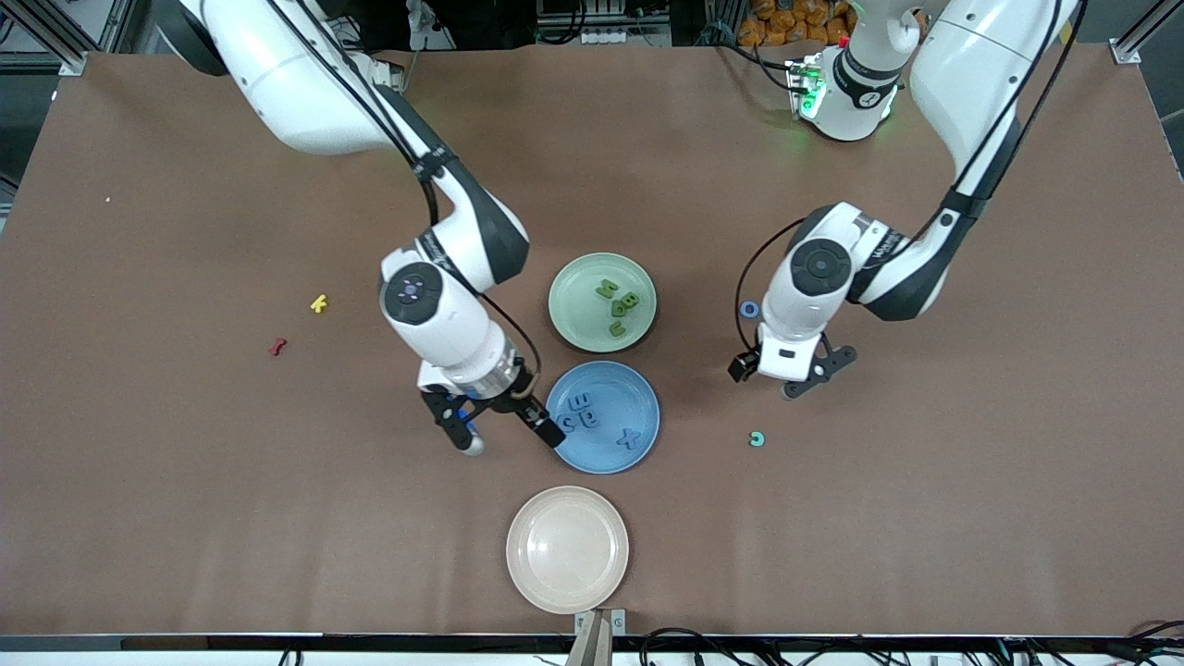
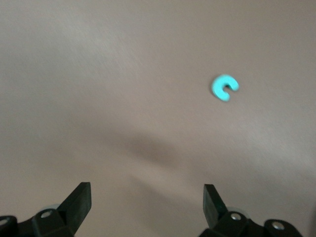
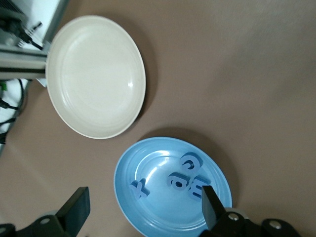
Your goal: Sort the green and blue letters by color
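Looking close to done: blue letters (image 1: 592, 414) lie in the blue plate (image 1: 647, 393), green letters (image 1: 618, 302) in the green plate (image 1: 573, 324). One blue ring letter (image 1: 749, 309) sits on the table beside the left arm, plus a teal c (image 1: 758, 438) nearer the camera. Left gripper (image 1: 786, 375) hangs spread and empty over bare table; I'd guess it goes for one of those strays next. Right gripper (image 1: 509, 430) is spread at the blue plate's rim. Brown matte tabletop (image 1: 185, 462), cream plate (image 1: 567, 548) empty, cables along the edges.

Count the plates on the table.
3: green plate, blue plate beside it nearer the front camera, and a cream plate nearest the camera. None seem hidden.
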### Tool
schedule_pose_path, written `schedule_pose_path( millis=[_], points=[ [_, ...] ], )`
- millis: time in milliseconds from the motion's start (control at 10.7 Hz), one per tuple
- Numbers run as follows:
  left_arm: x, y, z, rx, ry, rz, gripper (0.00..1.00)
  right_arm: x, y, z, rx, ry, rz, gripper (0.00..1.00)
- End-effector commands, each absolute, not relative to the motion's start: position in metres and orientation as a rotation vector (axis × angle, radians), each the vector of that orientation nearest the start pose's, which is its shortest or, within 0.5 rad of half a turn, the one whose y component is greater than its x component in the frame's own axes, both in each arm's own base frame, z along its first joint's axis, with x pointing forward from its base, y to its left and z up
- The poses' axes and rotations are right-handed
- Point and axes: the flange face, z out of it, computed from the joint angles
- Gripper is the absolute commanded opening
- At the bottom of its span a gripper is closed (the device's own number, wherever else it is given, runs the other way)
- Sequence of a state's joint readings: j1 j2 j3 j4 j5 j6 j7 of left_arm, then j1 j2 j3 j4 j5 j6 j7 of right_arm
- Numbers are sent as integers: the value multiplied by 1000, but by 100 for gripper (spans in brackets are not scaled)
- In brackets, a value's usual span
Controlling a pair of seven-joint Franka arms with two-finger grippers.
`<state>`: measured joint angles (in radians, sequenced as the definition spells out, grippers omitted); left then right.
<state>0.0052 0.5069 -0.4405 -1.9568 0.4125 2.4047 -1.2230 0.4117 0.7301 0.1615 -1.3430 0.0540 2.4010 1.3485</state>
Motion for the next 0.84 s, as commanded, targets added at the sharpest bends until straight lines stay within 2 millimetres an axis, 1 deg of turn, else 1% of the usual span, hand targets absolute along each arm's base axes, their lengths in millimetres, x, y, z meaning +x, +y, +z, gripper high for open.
schedule_pose_path(
  millis=[0,94,187,281,374,468,655,748],
  points=[
    [586,-208,259,-2990,-732,-112,100,652,392,340,-2541,1162,-104,100],
    [590,-198,262,-2974,-672,-76,100,655,381,353,-2550,1161,-105,100],
    [590,-189,260,-2974,-607,-28,100,652,369,373,-2578,1117,-95,100],
    [590,-187,261,-2992,-547,7,100,649,356,393,-2591,1080,-87,100],
    [592,-169,269,-2995,-502,54,100,645,344,408,-2607,1056,-87,100],
    [590,-164,276,-3002,-416,88,100,643,332,422,-2635,1028,-86,100],
    [586,-160,288,-2996,-344,105,100,637,309,453,-2715,942,-64,100],
    [584,-156,301,-3017,-315,115,100,633,294,472,-2757,883,-57,100]
  ],
)
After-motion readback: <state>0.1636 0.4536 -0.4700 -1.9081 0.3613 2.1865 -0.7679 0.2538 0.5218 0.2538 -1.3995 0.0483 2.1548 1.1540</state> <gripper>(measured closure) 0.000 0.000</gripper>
